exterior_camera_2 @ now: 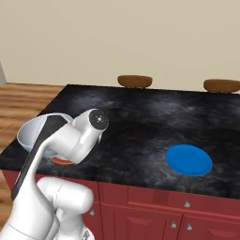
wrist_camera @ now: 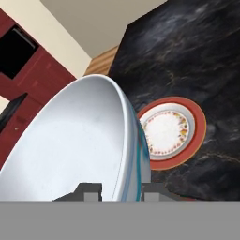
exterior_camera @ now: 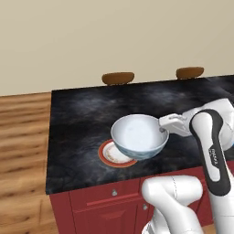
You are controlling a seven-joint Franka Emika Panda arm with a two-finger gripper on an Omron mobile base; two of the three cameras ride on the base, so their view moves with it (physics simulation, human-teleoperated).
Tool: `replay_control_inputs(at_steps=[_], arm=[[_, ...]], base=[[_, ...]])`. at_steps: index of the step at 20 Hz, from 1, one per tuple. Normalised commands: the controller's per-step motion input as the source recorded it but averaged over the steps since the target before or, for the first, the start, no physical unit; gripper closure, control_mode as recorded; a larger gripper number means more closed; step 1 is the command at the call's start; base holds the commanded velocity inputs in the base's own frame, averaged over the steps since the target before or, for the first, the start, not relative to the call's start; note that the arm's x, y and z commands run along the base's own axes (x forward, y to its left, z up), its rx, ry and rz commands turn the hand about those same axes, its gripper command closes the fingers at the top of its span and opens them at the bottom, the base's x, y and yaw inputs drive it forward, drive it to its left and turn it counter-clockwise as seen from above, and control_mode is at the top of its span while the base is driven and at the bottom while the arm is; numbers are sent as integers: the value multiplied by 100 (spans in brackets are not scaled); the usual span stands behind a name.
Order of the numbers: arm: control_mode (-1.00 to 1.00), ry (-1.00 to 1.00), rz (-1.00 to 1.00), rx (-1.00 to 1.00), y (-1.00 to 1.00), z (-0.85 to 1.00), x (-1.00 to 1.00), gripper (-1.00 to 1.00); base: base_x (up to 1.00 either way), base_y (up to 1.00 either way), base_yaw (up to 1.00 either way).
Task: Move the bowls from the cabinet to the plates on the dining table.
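Observation:
My gripper (exterior_camera: 162, 129) is shut on the right rim of a white bowl (exterior_camera: 138, 135) with a blue-teal outside. It holds the bowl a little above the black dining table (exterior_camera: 77, 114). Just under the bowl and partly covered by it lies the orange-red plate (exterior_camera: 114, 154), which has a pale patterned centre. In the hand view the bowl (wrist_camera: 79, 145) stands on edge, its rim pinched in the gripper (wrist_camera: 121, 191), and the orange-red plate (wrist_camera: 171, 131) lies beside it. The blue plate (exterior_camera_2: 189, 160) lies bare further right on the dining table (exterior_camera_2: 140, 117). My arm hides part of the bowl (exterior_camera_2: 33, 132).
Two brown stools (exterior_camera: 118, 77) (exterior_camera: 189, 72) stand behind the table's far edge. Red drawer fronts (exterior_camera: 107, 196) run below its near edge. Wood floor (exterior_camera: 23, 137) lies to the left. Dark red cabinetry (wrist_camera: 28, 65) with a dark opening shows far off in the hand view.

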Motion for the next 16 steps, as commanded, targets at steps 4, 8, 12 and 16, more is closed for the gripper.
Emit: replay_control_inputs(at_steps=[4, 8, 12, 16], arm=[[-100, 0, -1, 0, 0, -30, 19, 100], [-100, 0, -1, 0, 0, -28, 21, 100], [-100, 0, 0, 0, 0, -25, 21, 100], [-100, 0, 0, 0, 0, -24, 22, 100]], base=[[0, 0, 0], [0, 0, 0], [0, 0, 0], [0, 0, 0]])
